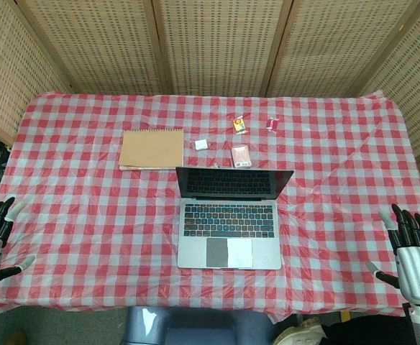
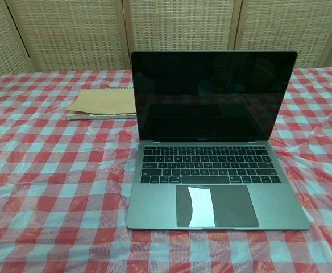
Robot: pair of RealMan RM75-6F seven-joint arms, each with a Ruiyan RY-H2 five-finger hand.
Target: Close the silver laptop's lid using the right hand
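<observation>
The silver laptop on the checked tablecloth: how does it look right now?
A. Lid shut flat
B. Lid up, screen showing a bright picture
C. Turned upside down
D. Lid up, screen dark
D: the silver laptop has its lid raised and its screen black in the chest view, with the keyboard uncovered; the right hand sits at the table's edge, well away from it.

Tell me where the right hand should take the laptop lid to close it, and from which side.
Probably the lid's top edge, toward its right corner, reached from behind and the right. The silver laptop stands open and upright, and the right hand waits open at the table's right edge, so pulling forward folds it down.
</observation>
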